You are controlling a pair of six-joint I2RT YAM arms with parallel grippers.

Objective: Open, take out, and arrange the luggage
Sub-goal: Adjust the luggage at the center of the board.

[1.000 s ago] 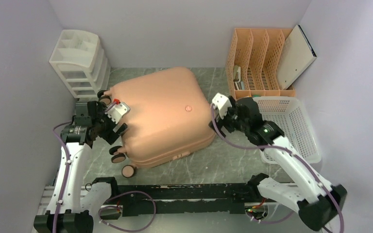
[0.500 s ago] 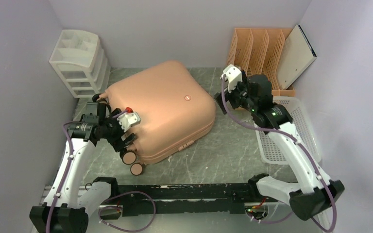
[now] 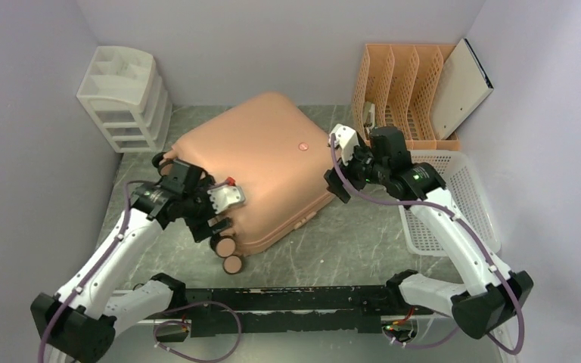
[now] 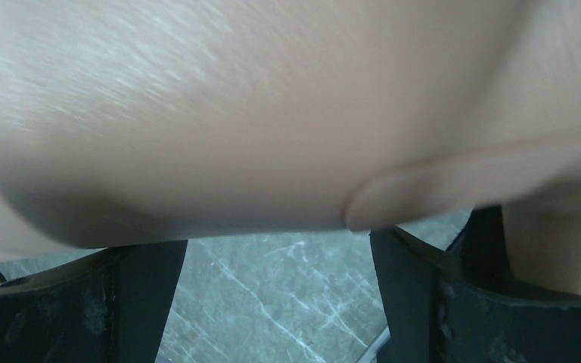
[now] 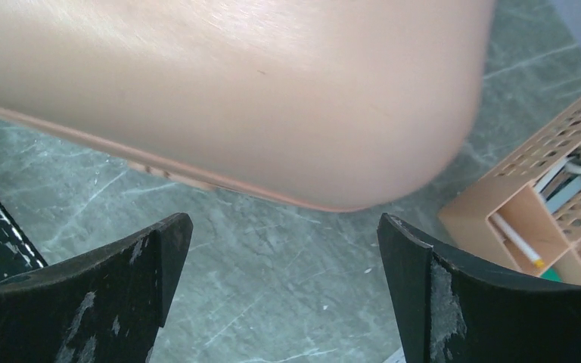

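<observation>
We see the gray table and the big pink luggage lying closed in the middle of it, turned a bit sideways. Our left claw is spread wide right by its near left corner and holds nothing. Our right claw is spread wide too, just beside its right corner. The little pink and black wheels stick out by our left claw

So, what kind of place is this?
Probably a staged robot test cell, not a real room: plain lilac walls close in a marble-look table, with a file rack and white drawer unit beside the luggage.
</observation>
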